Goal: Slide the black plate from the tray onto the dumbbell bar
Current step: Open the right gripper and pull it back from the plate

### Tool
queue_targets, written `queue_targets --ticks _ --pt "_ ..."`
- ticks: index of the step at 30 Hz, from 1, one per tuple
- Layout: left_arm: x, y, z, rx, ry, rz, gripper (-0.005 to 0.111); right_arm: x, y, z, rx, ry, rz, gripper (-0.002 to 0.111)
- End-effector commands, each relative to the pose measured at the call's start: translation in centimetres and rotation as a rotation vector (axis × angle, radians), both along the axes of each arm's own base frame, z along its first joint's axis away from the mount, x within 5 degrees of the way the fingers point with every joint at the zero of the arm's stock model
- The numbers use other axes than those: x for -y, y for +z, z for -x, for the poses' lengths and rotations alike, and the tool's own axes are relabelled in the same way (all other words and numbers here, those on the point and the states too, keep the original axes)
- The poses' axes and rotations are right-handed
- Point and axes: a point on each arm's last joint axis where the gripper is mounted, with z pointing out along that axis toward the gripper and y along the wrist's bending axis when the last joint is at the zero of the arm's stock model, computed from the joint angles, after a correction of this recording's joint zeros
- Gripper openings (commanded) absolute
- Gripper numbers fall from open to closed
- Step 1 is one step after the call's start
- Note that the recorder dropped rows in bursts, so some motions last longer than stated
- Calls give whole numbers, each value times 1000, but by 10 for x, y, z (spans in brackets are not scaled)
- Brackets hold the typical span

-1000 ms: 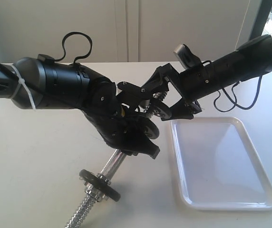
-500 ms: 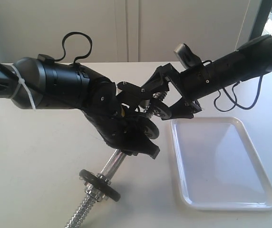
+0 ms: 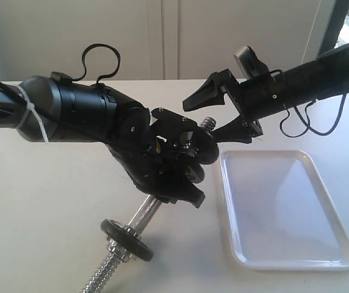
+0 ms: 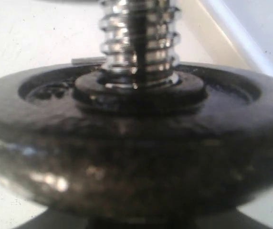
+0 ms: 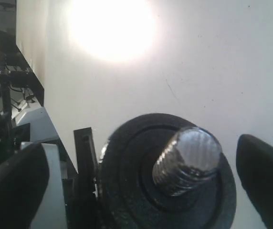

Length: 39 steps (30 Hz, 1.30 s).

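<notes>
The plate (image 3: 206, 148) is showing black, with a dull mottled sheen. The bar (image 3: 143, 212) is gleaming chrome, ridged with thread at its ends, knurled mid-length. The tray (image 3: 284, 207) is looking plain white, the table (image 3: 40, 201) cream with faint specks.

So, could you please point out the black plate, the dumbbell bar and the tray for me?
black plate (image 5: 127, 181), right wrist view, on its face beside the hub.
dumbbell bar (image 3: 143, 213), exterior view, on its knurled centre.
tray (image 3: 284, 207), exterior view, on its bare floor.
</notes>
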Motion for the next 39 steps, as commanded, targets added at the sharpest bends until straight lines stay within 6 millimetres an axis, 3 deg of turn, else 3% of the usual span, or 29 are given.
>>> queue_targets --ticks 1,15,18,25,27,39 --pt "5 36 -2 115 -3 130 0 5 9 -1 24 -4 -23 105" --pt "5 36 -2 117 -3 132 0 5 9 -1 50 10 -19 104" --pt "5 36 -2 117 -3 132 0 7 9 -1 52 7 -19 95" --pt "5 36 -2 118 -3 133 0 19 8 -4 45 -21 -13 43" --pt "5 36 -2 118 -3 133 0 22 7 -4 43 -20 2 34" --pt "6 36 -3 121 1 140 0 46 5 -7 -8 -89 21 31"
